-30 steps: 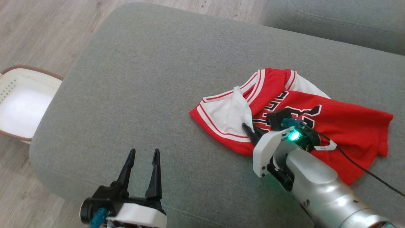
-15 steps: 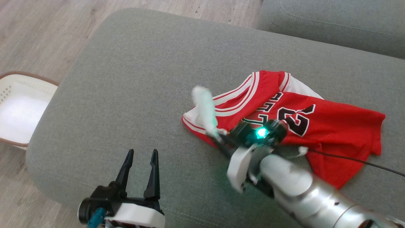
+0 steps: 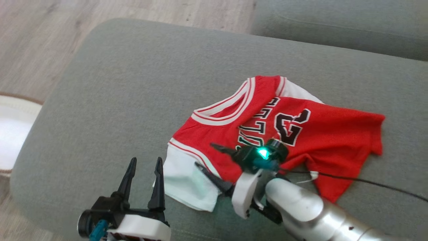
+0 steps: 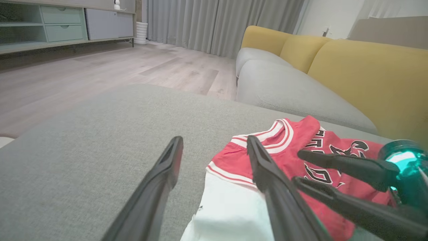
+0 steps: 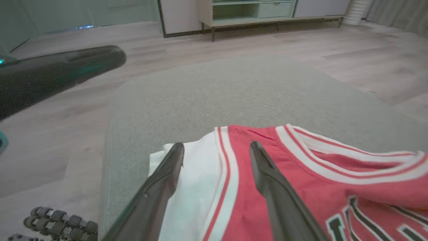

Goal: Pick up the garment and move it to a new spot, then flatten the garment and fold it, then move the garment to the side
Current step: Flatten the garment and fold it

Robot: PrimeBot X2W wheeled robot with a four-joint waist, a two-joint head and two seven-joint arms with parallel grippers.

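Note:
The garment is a red jersey with white trim and black lettering, lying spread on the grey cushion. A white panel of it lies flat at its near left corner. My right gripper hovers open over that corner's red-and-white border, holding nothing. In the right wrist view its fingers straddle the striped edge of the garment. My left gripper stands open just left of the white panel, empty. The left wrist view has its gripper beside the garment.
A white basket with a brown rim sits on the wood floor left of the cushion. A second grey cushion lies behind. A black cable trails from my right wrist over the garment. A yellow sofa back rises beyond.
My right gripper swung the white flap over toward the near left, then opened and let it go; the flap now lies flat. The head camera has shifted. My left gripper stayed open.

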